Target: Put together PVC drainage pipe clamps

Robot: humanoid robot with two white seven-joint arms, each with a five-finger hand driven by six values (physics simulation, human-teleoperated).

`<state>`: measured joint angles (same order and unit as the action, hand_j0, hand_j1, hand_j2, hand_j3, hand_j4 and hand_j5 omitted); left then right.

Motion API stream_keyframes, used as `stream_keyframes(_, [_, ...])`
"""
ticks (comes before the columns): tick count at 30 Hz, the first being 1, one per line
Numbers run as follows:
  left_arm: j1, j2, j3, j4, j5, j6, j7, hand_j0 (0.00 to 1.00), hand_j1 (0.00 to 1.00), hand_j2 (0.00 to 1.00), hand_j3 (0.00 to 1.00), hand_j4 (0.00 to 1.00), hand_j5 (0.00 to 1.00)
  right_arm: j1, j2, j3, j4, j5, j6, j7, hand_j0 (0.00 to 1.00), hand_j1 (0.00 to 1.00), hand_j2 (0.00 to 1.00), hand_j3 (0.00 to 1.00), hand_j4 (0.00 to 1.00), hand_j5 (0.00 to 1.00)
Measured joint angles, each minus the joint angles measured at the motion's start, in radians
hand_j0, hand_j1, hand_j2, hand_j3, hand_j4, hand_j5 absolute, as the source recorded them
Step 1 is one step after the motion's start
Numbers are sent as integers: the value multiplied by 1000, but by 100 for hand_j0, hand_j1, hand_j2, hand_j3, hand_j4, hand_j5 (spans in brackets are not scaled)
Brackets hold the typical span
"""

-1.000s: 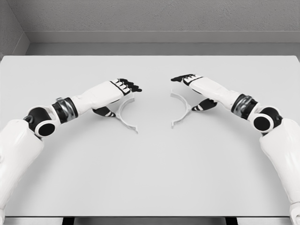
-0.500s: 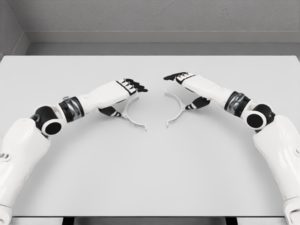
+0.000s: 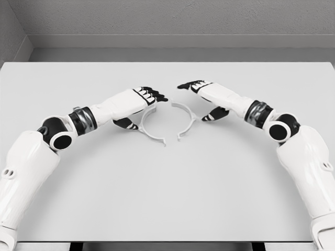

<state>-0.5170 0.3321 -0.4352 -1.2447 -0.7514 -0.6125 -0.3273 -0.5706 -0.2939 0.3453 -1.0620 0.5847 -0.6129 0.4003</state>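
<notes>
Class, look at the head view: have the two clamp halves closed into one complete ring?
No: a gap shows between the left clamp half and the right clamp half at the near ends.

White clamp halves (image 3: 168,121), black fingers (image 3: 153,94) — grey table (image 3: 167,193)

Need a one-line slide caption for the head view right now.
Left hand holds one of two white half-ring clamp pieces nearly closed into a ring on the grey table.
</notes>
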Motion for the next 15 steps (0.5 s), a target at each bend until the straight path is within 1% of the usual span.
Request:
stream_keyframes(3, [-3, -2, 0, -1, 0, 0, 0, 100, 100, 100, 100, 100, 100, -3, -42, -34, -7, -12, 0, 0, 100, 100, 100, 100, 100, 100])
stream_keyframes(6, [-6, -6, 0, -2, 0, 0, 0, 100, 100, 100, 100, 100, 100, 17, -95, -96, -59, -34, 0, 3, 100, 100, 100, 100, 100, 100])
stream_keyframes(7, [-6, -7, 0, -2, 0, 0, 0, 100, 100, 100, 100, 100, 100, 23, -121, -115, -75, -59, 0, 5, 100, 100, 100, 100, 100, 100])
stream_keyframes(10, [-6, -13, 0, -1, -1, 0, 0, 100, 100, 100, 100, 100, 100, 31, -225, -146, -102, -171, 0, 7, 100, 100, 100, 100, 100, 100])
stream_keyframes(11, [-6, -15, -1, -1, -1, 0, -1, 100, 100, 100, 100, 100, 100, 46, -257, -151, -109, -201, 0, 8, 100, 100, 100, 100, 100, 100])
stream_keyframes(12, [-6, -18, 0, -1, -1, 0, -7, 100, 100, 100, 100, 100, 100, 78, -287, -155, -123, -230, 0, 8, 100, 100, 100, 100, 100, 100])
stream_keyframes(15, [-6, -27, 2, -1, -1, 0, -19, 100, 100, 100, 100, 100, 100, 152, -371, -162, -180, -325, -1, 9, 100, 100, 100, 100, 100, 100])
